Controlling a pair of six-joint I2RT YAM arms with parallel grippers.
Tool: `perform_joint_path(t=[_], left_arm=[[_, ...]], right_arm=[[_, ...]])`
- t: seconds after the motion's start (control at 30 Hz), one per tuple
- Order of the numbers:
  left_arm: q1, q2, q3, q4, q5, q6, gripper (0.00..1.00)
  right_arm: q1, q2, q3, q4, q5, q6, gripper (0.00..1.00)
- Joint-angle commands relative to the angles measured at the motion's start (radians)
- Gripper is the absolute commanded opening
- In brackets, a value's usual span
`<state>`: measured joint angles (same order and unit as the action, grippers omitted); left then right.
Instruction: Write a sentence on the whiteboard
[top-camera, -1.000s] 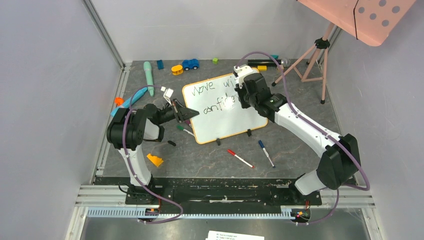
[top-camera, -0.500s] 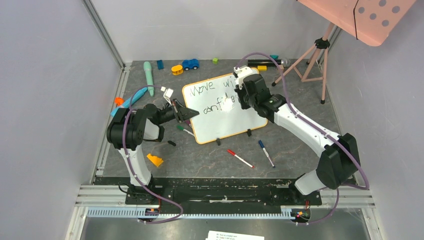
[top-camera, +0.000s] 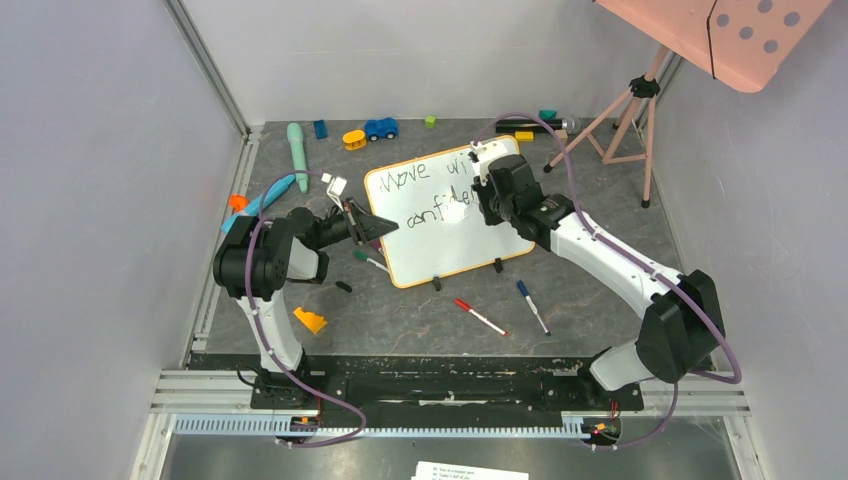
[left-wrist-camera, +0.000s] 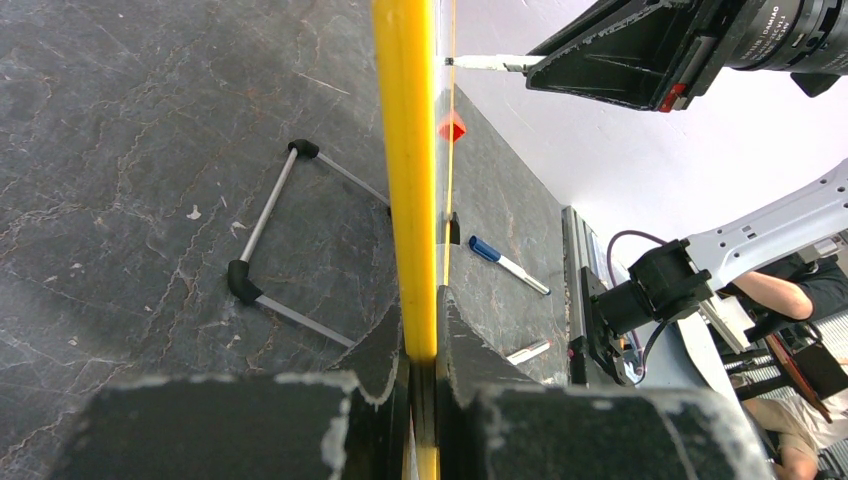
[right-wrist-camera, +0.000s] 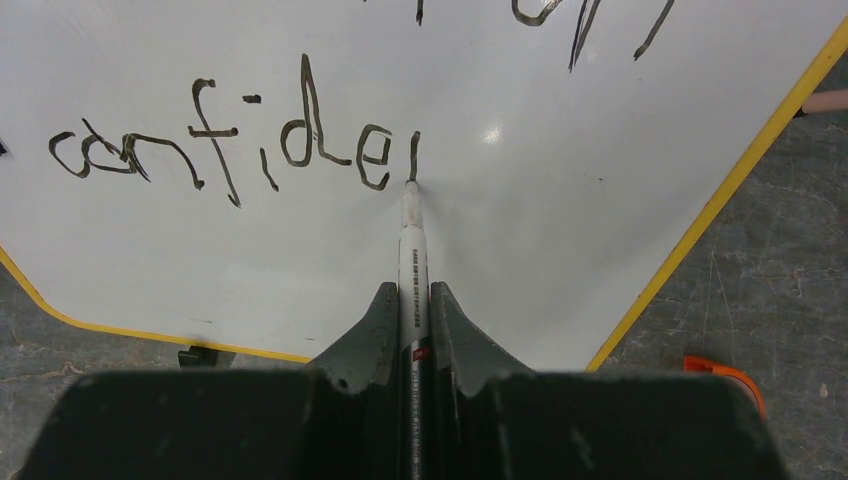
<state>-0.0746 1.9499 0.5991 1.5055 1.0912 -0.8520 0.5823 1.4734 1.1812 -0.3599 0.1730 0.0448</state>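
Note:
The whiteboard (top-camera: 450, 250) lies tilted on the dark table, white with a thin orange frame (left-wrist-camera: 408, 180). My left gripper (top-camera: 385, 226) (left-wrist-camera: 422, 300) is shut on the frame at the board's left edge. My right gripper (top-camera: 476, 203) (right-wrist-camera: 412, 290) is shut on a white marker (right-wrist-camera: 411, 245), whose tip touches the board (right-wrist-camera: 560, 200). The sentence (top-camera: 407, 178) reads "Move wi" in the top row. The lower row (right-wrist-camera: 230, 150) reads "confide", with a fresh upright stroke at the marker tip. The right arm hides the rest of the top row.
A red marker (top-camera: 480, 317) and a blue marker (top-camera: 532, 305) lie in front of the board. A green-capped marker (top-camera: 368, 260) sits by its left corner. Toys (top-camera: 381, 128) line the back, an orange wedge (top-camera: 310, 320) lies near left, and a pink tripod (top-camera: 625, 110) stands back right.
My right gripper has come down a little with the marker. The left gripper has kept its hold on the frame, unmoved.

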Motion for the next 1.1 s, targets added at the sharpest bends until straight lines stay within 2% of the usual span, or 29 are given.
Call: perform_joint_path(t=[0.0,0.57,1.07], left_arm=[[0.004,0.020,0.000,0.051,-0.045,0.184,0.02],[0.004,0.023,0.004,0.051,-0.047,0.184,0.02],[0.004,0.027,0.008,0.051,-0.045,0.179,0.02]], right_arm=[[-0.005,0.016,0.043,0.014,0.014,0.001,0.00],[-0.030,0.059,0.122,0.007,0.043,-0.029,0.00],[-0.039,0.011,0.044,-0.002,0.055,0.003,0.00]])
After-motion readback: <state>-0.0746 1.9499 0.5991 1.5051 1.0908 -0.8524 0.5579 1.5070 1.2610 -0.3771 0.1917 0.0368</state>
